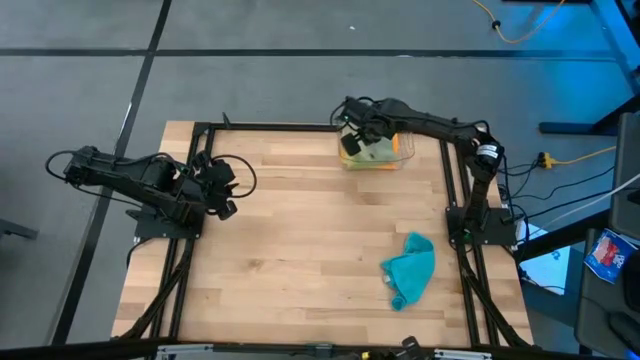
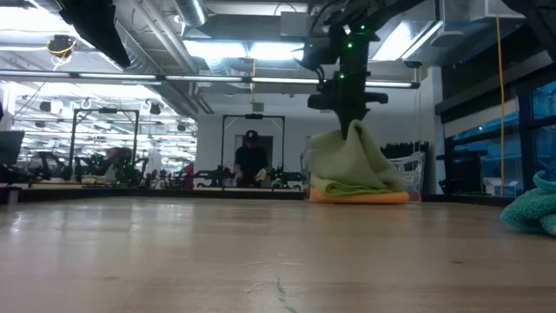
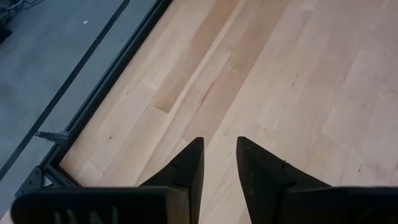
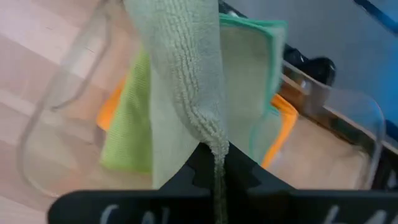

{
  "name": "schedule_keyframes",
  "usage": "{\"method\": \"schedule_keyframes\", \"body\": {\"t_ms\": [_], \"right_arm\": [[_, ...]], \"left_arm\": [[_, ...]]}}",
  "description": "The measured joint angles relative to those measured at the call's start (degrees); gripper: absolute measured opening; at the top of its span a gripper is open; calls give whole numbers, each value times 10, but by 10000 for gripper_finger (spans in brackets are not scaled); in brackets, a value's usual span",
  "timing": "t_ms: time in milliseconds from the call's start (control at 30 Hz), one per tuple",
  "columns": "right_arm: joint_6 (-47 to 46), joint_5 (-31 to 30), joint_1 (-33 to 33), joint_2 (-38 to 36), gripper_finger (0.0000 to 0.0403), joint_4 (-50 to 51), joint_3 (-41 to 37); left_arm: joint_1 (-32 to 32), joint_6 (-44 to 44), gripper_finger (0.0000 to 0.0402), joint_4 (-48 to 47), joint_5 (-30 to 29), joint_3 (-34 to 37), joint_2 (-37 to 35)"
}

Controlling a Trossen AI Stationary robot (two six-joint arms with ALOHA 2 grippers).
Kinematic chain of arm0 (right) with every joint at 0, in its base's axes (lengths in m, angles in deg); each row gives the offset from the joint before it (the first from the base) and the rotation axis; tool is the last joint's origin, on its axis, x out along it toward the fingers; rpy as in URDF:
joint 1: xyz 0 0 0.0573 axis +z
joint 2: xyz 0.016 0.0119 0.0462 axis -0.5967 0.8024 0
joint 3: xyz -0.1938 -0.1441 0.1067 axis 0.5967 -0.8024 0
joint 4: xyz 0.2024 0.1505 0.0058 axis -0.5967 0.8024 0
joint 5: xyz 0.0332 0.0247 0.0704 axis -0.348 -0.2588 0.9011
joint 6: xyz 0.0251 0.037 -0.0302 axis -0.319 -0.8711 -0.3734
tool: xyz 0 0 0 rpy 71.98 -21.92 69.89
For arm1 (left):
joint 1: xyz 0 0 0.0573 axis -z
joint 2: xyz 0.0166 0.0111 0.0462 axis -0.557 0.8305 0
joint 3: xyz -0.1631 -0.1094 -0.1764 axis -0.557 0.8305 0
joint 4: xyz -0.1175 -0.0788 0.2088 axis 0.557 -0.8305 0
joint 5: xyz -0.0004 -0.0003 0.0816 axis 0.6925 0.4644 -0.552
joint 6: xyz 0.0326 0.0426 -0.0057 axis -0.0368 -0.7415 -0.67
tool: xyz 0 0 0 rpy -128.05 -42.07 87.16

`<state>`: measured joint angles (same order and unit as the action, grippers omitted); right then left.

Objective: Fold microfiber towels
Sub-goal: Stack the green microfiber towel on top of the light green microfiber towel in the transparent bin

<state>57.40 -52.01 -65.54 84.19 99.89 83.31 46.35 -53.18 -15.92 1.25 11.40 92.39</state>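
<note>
Right gripper (image 4: 214, 163) reaches over clear bin (image 1: 403, 160) at far bench (image 1: 300, 230) edge, jaws pinched on sage towel (image 4: 186, 81), which hangs vertically above lime towel (image 4: 127, 137) and orange towel (image 4: 283, 121). Teal towel (image 1: 410, 268) crumpled near right. Left gripper (image 3: 219, 163) far left, jaws half-open, empty.

Clear plastic bin (image 1: 402, 160) at the wooden table's (image 1: 290, 240) far edge — a person (image 2: 251, 162) beyond.
</note>
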Motion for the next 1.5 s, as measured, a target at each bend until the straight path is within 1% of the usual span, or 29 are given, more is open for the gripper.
{"method": "schedule_keyframes", "body": {"t_ms": [167,333,467,567,667,800,967,1233,1367,1500], "right_arm": [[-29,1,-17,-1,8,49,-3],[-27,17,-33,-2,7,45,-18],[-40,3,-43,-2,7,46,-37],[-20,-5,-46,-2,7,49,-40],[-10,-26,-46,-8,7,68,-33],[4,-48,-45,-46,7,85,-27],[1,-81,-46,-124,7,111,-27],[0,-142,-49,-234,7,111,-26],[-6,-141,-52,-250,7,98,-26],[-1,-113,-50,-227,7,60,-34]], "left_arm": [[0,0,87,0,0,0,0],[0,0,87,0,0,0,0],[0,0,87,0,0,0,0],[0,0,87,0,0,0,0],[0,0,87,0,0,0,0],[0,0,87,0,0,0,0],[0,0,87,0,0,0,0],[0,0,87,0,0,0,0],[0,0,87,0,0,0,0],[0,0,87,0,0,0,0]]}}
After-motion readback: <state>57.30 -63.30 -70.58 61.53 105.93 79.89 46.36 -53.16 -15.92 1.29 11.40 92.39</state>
